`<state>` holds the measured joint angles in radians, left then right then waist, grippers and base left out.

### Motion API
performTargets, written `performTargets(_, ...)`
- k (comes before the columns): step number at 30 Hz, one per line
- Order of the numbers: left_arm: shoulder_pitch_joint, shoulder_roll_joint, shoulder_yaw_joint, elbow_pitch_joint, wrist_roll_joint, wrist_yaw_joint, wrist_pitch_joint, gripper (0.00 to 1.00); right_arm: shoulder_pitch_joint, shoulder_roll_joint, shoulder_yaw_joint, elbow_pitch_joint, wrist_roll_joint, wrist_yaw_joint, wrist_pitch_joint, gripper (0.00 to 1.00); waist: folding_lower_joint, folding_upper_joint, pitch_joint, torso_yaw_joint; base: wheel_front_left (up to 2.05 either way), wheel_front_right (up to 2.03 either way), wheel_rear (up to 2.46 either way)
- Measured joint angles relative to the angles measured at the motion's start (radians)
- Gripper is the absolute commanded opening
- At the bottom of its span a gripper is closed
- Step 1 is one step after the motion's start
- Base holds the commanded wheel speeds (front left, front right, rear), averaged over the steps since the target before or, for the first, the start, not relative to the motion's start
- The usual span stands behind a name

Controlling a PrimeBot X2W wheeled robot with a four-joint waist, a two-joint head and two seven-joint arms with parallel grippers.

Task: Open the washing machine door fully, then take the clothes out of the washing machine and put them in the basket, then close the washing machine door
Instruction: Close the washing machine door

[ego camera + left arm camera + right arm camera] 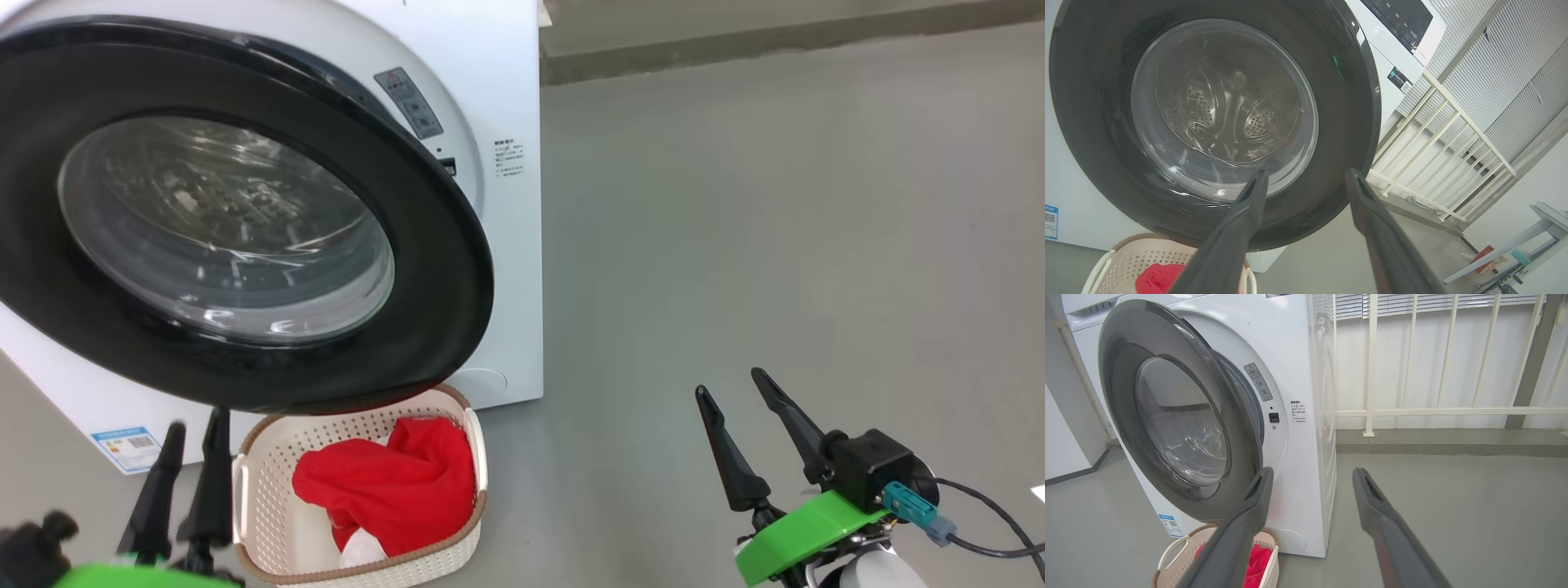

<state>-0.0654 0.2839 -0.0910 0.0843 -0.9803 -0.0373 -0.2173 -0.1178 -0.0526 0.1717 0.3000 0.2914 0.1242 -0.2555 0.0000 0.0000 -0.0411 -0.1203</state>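
From the head camera, the washing machine door (445, 278) runs off the left edge and covers the mouth of the washing machine (510, 98). Its lower rim hides the far edge of the basket (261, 490). My left pincer (196, 420) is blurred and cut by the bottom edge. I can't read the blue label (126, 445). In the right wrist view, one finger of my right pincer (1310, 475) covers much of the clothes (1259, 561).

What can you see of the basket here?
The basket is cream perforated plastic, rounded-rectangular, with a brown woven-look rim and white side handles. It stands upright on the grey floor before the washer, just below the lower edge of the open door. Red clothes with a white part lie heaped inside.
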Motion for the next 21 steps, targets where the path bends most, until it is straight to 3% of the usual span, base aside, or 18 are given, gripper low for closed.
performTargets(10,0.146,0.011,0.048,-0.036,0.397,0.015,-0.032,1.00,0.020,0.001,-0.031,-0.020,0.000,0.000,0.000,1.00,0.0000,0.0000,-0.027,0.020,0.00,0.00,0.00)
performTargets(16,0.208,-0.060,0.124,-0.030,0.615,0.017,-0.032,1.00,0.037,0.001,-0.031,-0.028,0.000,0.000,0.000,1.00,0.0000,0.0000,-0.027,0.027,0.00,0.00,0.00)
performTargets(21,0.216,-0.120,0.182,0.007,0.665,-0.020,-0.032,1.00,0.037,0.001,-0.030,-0.028,0.000,0.000,0.000,1.00,0.0000,0.0000,-0.024,0.027,0.00,0.00,0.00)
